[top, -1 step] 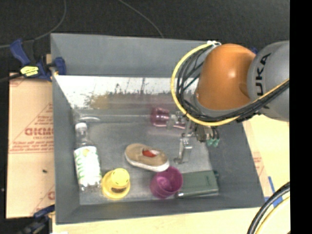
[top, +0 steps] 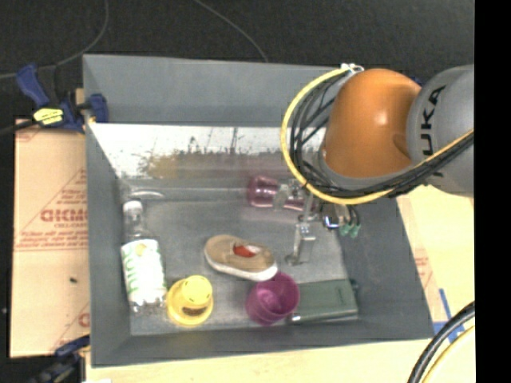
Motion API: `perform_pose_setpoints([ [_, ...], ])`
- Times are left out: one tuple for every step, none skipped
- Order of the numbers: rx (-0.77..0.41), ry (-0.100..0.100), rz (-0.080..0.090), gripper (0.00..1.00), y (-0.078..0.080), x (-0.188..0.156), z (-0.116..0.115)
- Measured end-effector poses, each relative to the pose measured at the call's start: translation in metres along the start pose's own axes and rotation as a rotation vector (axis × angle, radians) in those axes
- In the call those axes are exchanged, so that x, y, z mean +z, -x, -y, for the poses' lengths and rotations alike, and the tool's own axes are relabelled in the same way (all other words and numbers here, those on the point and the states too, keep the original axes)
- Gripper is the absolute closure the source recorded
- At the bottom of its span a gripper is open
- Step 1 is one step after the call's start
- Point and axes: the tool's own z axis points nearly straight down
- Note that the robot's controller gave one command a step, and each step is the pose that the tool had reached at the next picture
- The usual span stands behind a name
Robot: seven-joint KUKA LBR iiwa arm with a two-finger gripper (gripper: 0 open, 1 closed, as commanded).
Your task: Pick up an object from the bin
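Note:
My gripper (top: 300,252) hangs below the orange wrist cover in the right half of the bin, its tip just above the floor. It stands right beside the toe end of a small beige shoe (top: 238,258) with a red insole, which lies in the middle. A purple cup (top: 271,300) lies on its side just in front of the gripper and to its left. A dark green flat block (top: 329,302) lies in front of it against the near wall. Behind the gripper, a translucent pink piece (top: 263,191) rests by the back wall, partly hidden by the arm's cables.
A clear plastic bottle (top: 140,266) with a green and white label lies along the left wall. A yellow round cup (top: 190,299) sits next to it at the front left. The orange cover and black and yellow cables hide the bin's back right part.

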Motion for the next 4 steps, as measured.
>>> perform_pose_setpoints([
  [-0.111,-0.001,0.0,0.0,-0.015,0.057,-0.004],
  [-0.079,0.0,-0.002,0.0,-0.033,0.108,-0.029],
  [-0.013,0.0,0.001,1.0,-0.027,0.143,-0.017],
  [-0.013,0.0,0.001,1.0,-0.027,0.143,-0.017],
])
